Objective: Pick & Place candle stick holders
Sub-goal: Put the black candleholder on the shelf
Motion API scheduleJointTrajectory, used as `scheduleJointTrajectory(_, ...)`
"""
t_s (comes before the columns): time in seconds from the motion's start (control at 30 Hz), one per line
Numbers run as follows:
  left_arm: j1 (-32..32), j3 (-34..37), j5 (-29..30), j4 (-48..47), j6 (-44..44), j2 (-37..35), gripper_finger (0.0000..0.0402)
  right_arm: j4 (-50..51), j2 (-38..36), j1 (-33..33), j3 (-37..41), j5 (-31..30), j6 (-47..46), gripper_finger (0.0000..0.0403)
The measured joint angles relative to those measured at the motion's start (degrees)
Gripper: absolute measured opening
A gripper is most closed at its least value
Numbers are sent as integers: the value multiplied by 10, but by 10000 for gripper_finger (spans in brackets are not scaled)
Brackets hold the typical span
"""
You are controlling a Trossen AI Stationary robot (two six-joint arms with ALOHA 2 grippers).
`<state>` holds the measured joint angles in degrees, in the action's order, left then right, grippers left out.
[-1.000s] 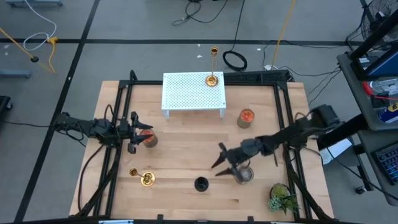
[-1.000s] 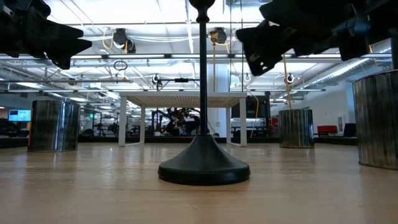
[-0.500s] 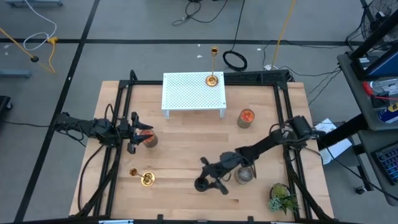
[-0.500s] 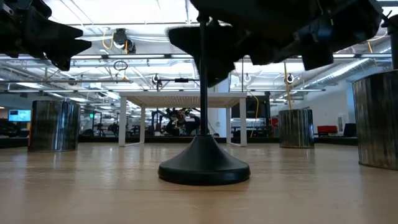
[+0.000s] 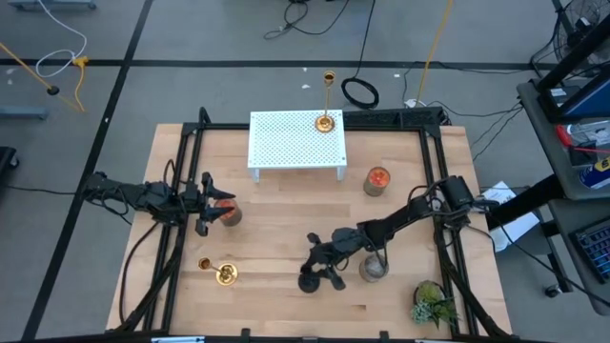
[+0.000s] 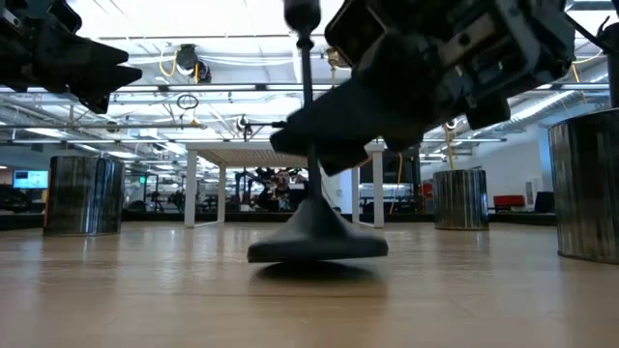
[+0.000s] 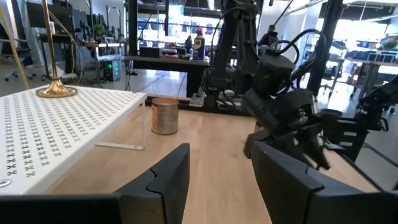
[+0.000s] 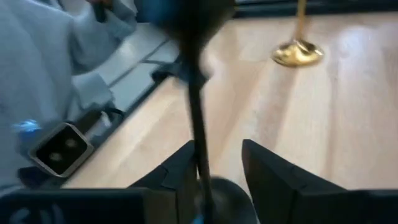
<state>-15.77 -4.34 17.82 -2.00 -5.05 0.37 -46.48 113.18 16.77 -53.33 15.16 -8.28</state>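
Note:
The short black candle stick holder stands near the table's front middle and leans toward the table's back. My right gripper reaches it from the right, open, with one finger on each side of the thin stem. One gold holder stands on its base at the near left. Another gold holder stands on the white rack. My left gripper hovers open at the left, beside a can. My right gripper has the black holder's stem between its fingers, lying against one finger with a gap to the other. The fingers come nearly level from the table's right. The holder is tipped toward the back, the near side of its base lifted.
A white perforated rack stands at the far middle. Metal cans sit at the right and just behind my right gripper. A small green plant is at the near right corner. Bare wood lies between the rack and the black holder.
My right gripper has gone toward the table's left and down, and its fingers have come around the black holder's stem. The holder, upright before, has tipped toward the back, with the near side of its base lifted.

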Motion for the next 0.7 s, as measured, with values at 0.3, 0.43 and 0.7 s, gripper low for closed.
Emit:
scheduleJointTrajectory(0.3,0,0,0,0,2,0,179,-6,0,-3,7,-3,28,24)
scheduleJointTrajectory(0.43,0,0,0,0,2,0,179,-30,0,-7,7,-45,12,16)
scheduleJointTrajectory(0.7,0,0,0,0,2,0,179,-31,-66,-7,7,-202,48,9)
